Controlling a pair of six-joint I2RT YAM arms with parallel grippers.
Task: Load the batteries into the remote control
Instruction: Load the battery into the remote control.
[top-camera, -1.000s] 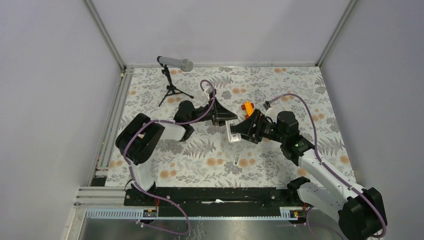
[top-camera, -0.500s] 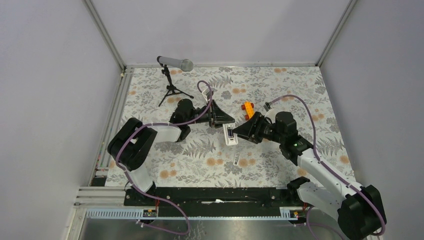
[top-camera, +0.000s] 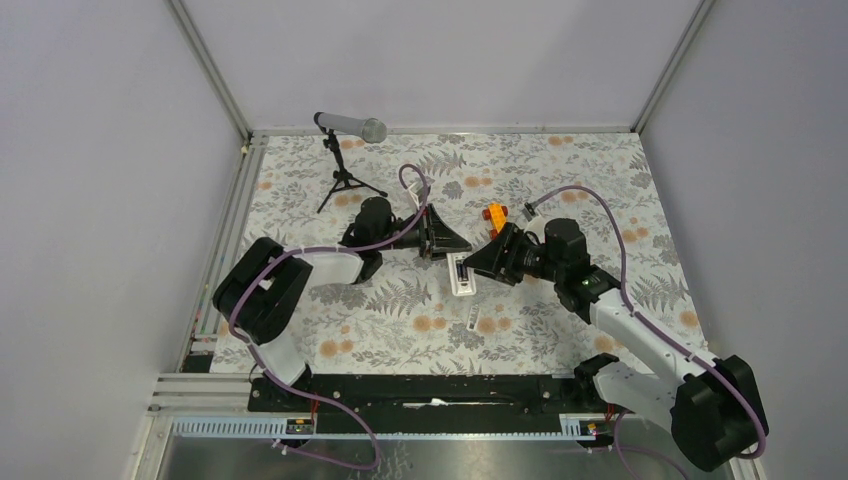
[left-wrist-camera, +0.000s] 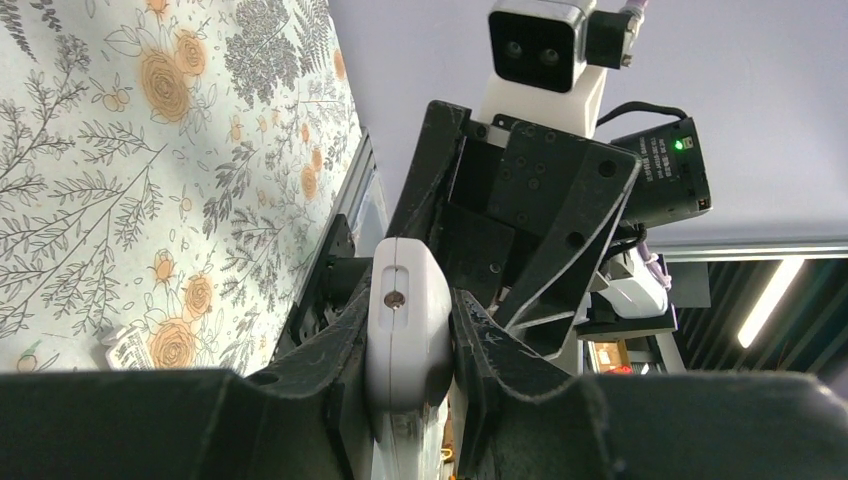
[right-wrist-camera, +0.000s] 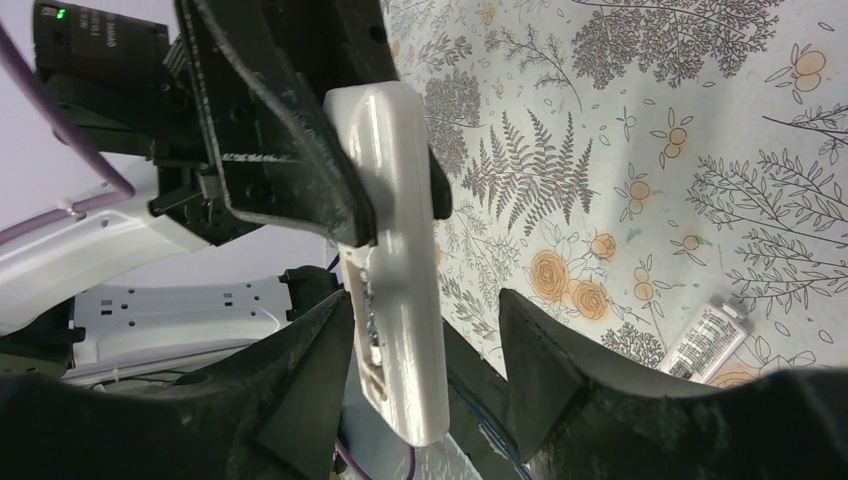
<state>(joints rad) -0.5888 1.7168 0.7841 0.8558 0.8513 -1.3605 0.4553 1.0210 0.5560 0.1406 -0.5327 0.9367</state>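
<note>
The left gripper (top-camera: 450, 244) is clamped tight on one end of the remote control (top-camera: 462, 274), holding it over the middle of the table (top-camera: 560, 170). The right gripper (right-wrist-camera: 420, 312) stands partly open astride the free end, one finger clear of it, gripping nothing. A likely battery (top-camera: 472, 318) lies nearer the near edge. If the right gripper closes off-centre, it could twist the remote out of that one-ended hold.

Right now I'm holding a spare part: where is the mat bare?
Bare: far strip between microphone stand and orange car; far right corner beyond the purple cable. Crowded: centre, left tool and right tool at the remote.
</note>
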